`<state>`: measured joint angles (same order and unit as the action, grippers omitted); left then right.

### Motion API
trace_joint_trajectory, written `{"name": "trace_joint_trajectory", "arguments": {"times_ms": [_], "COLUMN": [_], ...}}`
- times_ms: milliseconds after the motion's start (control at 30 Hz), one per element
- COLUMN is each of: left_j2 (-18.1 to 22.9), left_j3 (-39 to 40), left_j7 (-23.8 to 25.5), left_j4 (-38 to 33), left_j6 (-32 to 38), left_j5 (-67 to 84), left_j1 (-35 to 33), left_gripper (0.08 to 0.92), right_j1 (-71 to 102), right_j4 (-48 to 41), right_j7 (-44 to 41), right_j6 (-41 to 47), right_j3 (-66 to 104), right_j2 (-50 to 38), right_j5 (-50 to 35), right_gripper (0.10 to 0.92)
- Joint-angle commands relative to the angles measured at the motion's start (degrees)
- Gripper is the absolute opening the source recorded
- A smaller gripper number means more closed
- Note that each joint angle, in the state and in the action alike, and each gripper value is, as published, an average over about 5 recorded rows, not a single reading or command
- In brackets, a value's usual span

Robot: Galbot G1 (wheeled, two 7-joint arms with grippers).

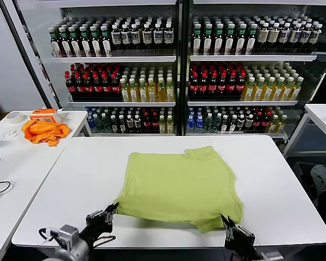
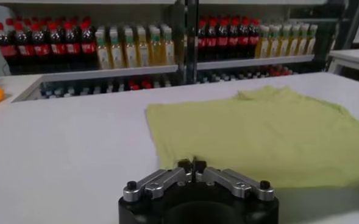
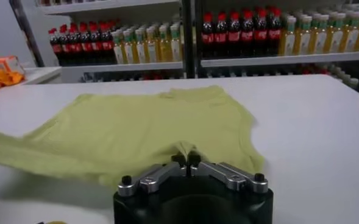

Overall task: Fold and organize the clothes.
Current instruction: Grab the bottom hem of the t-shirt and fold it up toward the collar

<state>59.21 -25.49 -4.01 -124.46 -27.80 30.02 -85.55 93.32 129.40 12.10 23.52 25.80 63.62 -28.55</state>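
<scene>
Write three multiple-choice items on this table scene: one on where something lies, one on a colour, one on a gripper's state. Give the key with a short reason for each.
1. Where does the crumpled bright orange cloth lie?
A. On the side table at the robot's left
B. On the shirt
C. On a bottle shelf

2. What colour is the short-sleeved cotton T-shirt spread on the white main table?
A. Dark blue
B. Light yellow-green
C. Red

3. How do the fingers of the left gripper stand?
A. Wide open, far from the shirt
B. Shut, at the shirt's near edge
C. Clamped on a bottle

Key: 1 A, the head view shows the cloth on the left table beside a tape roll. 2 B, all three views show it yellow-green. 3 B, the left wrist view shows the fingertips together at the hem; the right gripper is likewise shut at its corner.
</scene>
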Motion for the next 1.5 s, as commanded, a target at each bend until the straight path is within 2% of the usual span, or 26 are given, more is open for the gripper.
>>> {"name": "trace_joint_trajectory", "arguments": {"times_ms": [33,400,667,1100,1200,1267,1500], "left_j2": [1.4,4.0,4.9,5.0,5.0,4.9,4.9], "left_j3": [3.9,7.9,9.8,10.3,10.1,9.8,9.1], "left_j7": [1.8,3.4,4.1,4.8,4.9,5.0,4.8], "left_j4": [10.4,21.4,25.0,26.9,27.7,28.6,30.2], "left_j6": [1.5,2.1,1.3,0.8,1.0,1.1,2.1], "left_j5": [1.7,0.9,-0.5,-2.2,-3.7,-4.3,-4.0], "left_j1": [12.2,21.3,23.5,24.3,24.6,25.0,25.4], "left_gripper": [0.082,0.082,0.082,0.082,0.096,0.126,0.328], "right_j1": [-9.1,-12.9,-14.9,-18.7,-18.6,-18.4,-17.5], "right_j4": [-4.9,-11.6,-15.3,-19.1,-19.4,-19.2,-18.1], "right_j7": [0.9,0.0,-0.6,-1.2,-1.2,-1.5,-1.9], "right_j6": [2.9,2.1,1.9,1.9,2.2,2.6,3.0], "right_j3": [-0.8,-1.5,-2.9,-5.1,-5.4,-5.3,-3.9], "right_j2": [-0.5,0.3,1.1,1.5,1.5,1.5,1.3], "right_j5": [-2.9,-2.8,-2.0,-0.7,0.1,0.7,0.7], "right_gripper": [0.112,0.112,0.112,0.113,0.153,0.212,0.385]}}
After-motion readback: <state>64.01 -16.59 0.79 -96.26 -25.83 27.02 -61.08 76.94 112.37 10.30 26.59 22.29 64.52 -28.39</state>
